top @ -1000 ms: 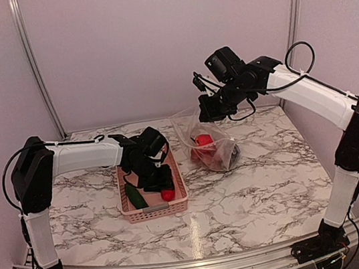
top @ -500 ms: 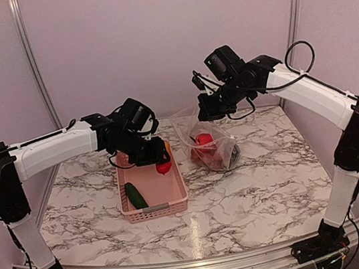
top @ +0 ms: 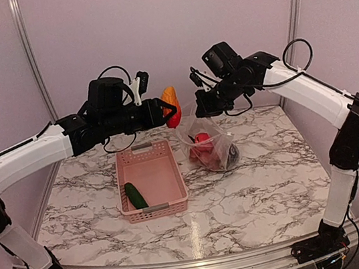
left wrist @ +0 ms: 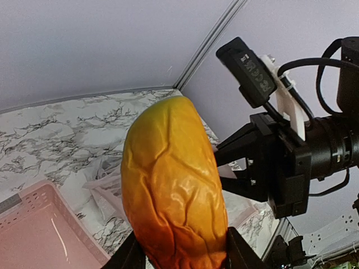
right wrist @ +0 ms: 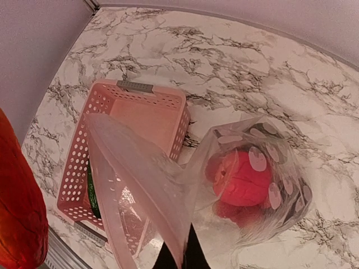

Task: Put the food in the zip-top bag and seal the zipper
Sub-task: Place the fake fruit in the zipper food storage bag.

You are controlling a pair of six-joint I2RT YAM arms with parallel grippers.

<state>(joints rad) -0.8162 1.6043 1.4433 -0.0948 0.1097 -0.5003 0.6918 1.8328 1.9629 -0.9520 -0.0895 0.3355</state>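
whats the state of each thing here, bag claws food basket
left claw, shut on orange fruit
right claw, shut on bag edge
bag, mouth open, unsealed, hanging
orange fruit, aloft beside bag mouth
red food, inside bag
cucumber, lying in basket
basket, upright

Left claw (top: 167,112) lifted orange-red fruit (top: 170,102) from the basket (top: 156,210).

Left gripper (top: 164,110) holds an orange-red fruit (top: 171,103) aloft, just left of the zip-top bag (top: 216,146), whose mouth the right gripper (top: 204,108) pinches; one cucumber (top: 135,195) lies in the pink basket (top: 161,172).
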